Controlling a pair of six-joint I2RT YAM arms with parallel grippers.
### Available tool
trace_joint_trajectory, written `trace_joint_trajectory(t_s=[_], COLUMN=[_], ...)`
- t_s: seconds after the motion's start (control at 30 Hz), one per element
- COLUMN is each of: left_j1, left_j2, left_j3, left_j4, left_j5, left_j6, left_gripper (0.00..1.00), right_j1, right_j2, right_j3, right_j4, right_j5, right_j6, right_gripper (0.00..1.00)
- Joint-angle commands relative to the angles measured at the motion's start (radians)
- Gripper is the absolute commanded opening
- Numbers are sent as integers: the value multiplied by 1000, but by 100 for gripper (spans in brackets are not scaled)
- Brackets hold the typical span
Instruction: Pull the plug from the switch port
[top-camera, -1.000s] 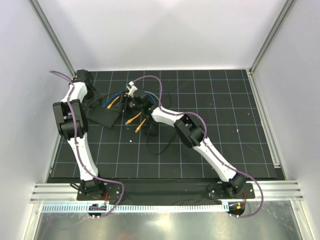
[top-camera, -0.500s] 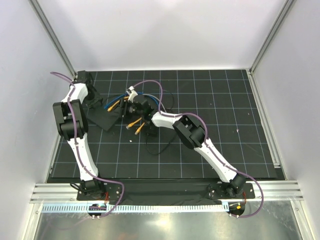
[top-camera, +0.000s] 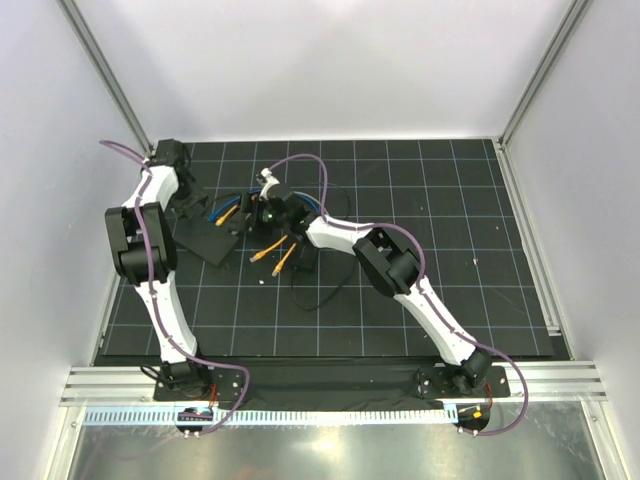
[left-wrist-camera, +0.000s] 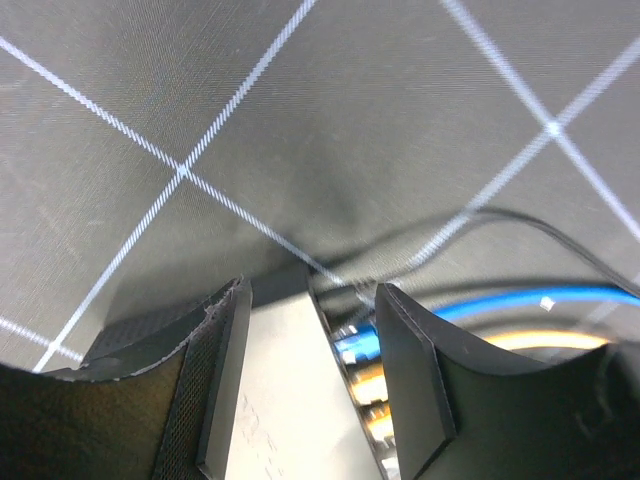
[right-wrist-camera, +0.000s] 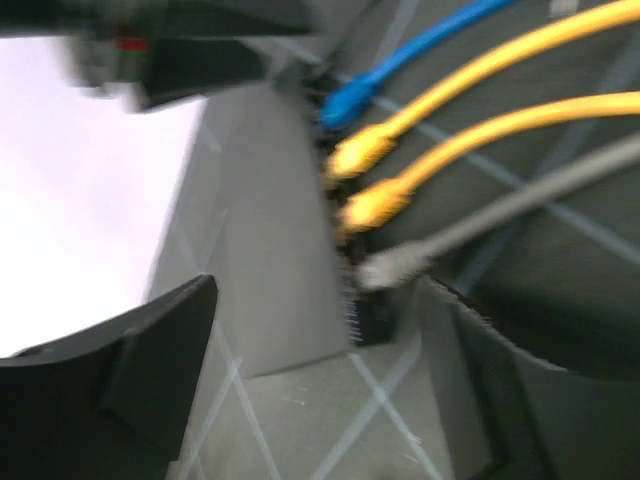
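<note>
on the mat (top-camera: 450, 300) the switch (top-camera: 205, 240) is lying left-rear, the left gripper (left-wrist-camera: 310, 300) is standing open over its corner, and the right gripper (right-wrist-camera: 320, 290) is gaping empty before the grey plug (right-wrist-camera: 385, 265) at its ports.

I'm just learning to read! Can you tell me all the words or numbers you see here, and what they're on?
No text can be read in any view.
Switch: faint marks on its top in the left wrist view, too faint to read.
Plugs: blurred, no print visible.
Orange bits by the arm bases in the top view: too small to read.
</note>
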Motion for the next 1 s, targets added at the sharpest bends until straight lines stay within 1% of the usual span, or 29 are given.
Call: trace_joint_trajectory(t_s=[0.0,0.03,0.1,0.13,0.2,0.23,0.27,0.3,0.37,0.43,0.47,0.5,0.53,0.57,0.6,0.7,0.77,0.8,0.87,0.97], left_j1=[-8,-10,-11,-13,-14,-14,-16,-16,-17,-25,-31,-36,-43,-53,-56,-65,-67,-67,-70,-71], left_j2=[-116,-125,-152,-162,-192,-202,-212,-226,-272,-321,-334,-346,-360,-376,-387,-401,-404,-406,-412,-423], left_j3=[12,12,9,6,-11,-21,-34,-67,-109,-182,-208,-230,-265,-284,-299,-344,-357,-362,-374,-391], left_j4=[-12,-14,-15,-15,-17,-17,-17,-15,-3,20,26,32,37,40,43,38,14,6,-11,-20], left_j5=[-37,-37,-31,-26,17,33,65,79,103,133,133,162,162,162,162,167,166,162,146,146], left_j6=[-7,-9,-18,-22,-38,-44,-52,-64,-76,-88,-92,-92,-92,-92,-93,-89,-78,-73,-59,-56], left_gripper=[57,57,57,57,57,57,56,55,54,52,52,50,49,48,47,47,44,41,39,38], right_j1=[-17,-15,-13,-12,-13,-18,-23,-27,-30,-30,-30,-32,-33,-35,-35,-35,-35,-38,-40,-40], right_j2=[-92,-113,-138,-164,-193,-207,-226,-234,-245,-234,-216,-202,-192,-170,-161,-124,-112,-103,-73,-37], right_j3=[13,7,-24,-35,-96,-125,-157,-215,-252,-245,-230,-199,-187,-173,-162,-79,-41,-29,-7,-10], right_j4=[-138,-150,-181,-192,-172,-142,-23,32,116,103,74,58,57,82,81,-24,-70,-83,-89,-69], right_j5=[67,70,84,115,153,132,98,72,63,67,64,61,48,35,41,70,87,90,98,98], right_j6=[-74,-98,-125,-135,-103,-76,-63,-39,-23,-16,18,38,67,125,156,211,230,251,286,375], right_gripper=[90,99,100,100,100,100,100,100,100,100,98,90,84,74,70,69,68,67,64,59])
